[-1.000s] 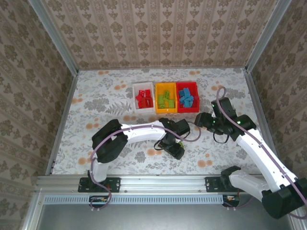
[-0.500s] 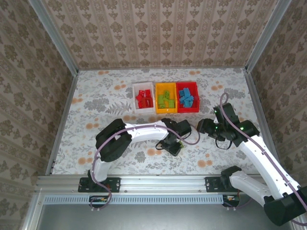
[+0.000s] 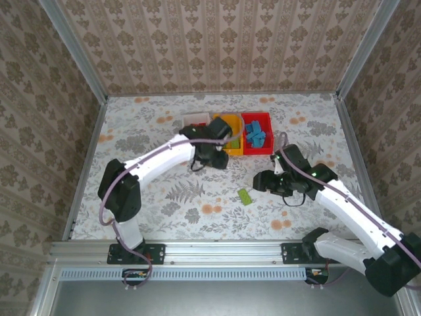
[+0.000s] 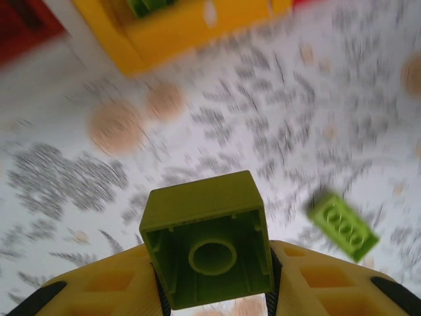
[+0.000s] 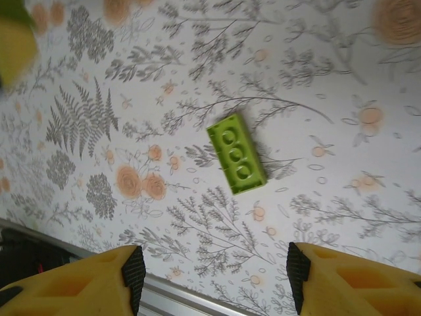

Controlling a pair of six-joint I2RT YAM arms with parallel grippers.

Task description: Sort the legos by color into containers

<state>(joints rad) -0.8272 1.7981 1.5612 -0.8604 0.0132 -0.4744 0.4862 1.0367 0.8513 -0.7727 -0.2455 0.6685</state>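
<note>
1. My left gripper is clamped on the held green brick, one yellow finger pressing each side and the hollow underside facing the wrist camera.
2. That brick hangs over the table, close to the orange-yellow bin, so I judge it is on its way to being dropped there.
3. My right gripper has its jaws spread with nothing between them. It hovers above the loose green brick, which lies flat on the table with its hollow underside up.
4. From above, the red bin holds the blue bricks, so that colour looks settled.
5. The loose green brick is the one piece I can find on the bare table from above. By my reckoning the sort is nearly finished, with the two green bricks left to go in.
6. My left arm lies across the white bin and part of the orange-yellow bin, so I cannot check what is in either.
7. The left wrist picture is smeared. The green patch at the top edge, inside the orange-yellow bin, is probably more green bricks, but I would not swear to it.
8. A red blur in that picture's top-left corner is too soft to name.
</note>
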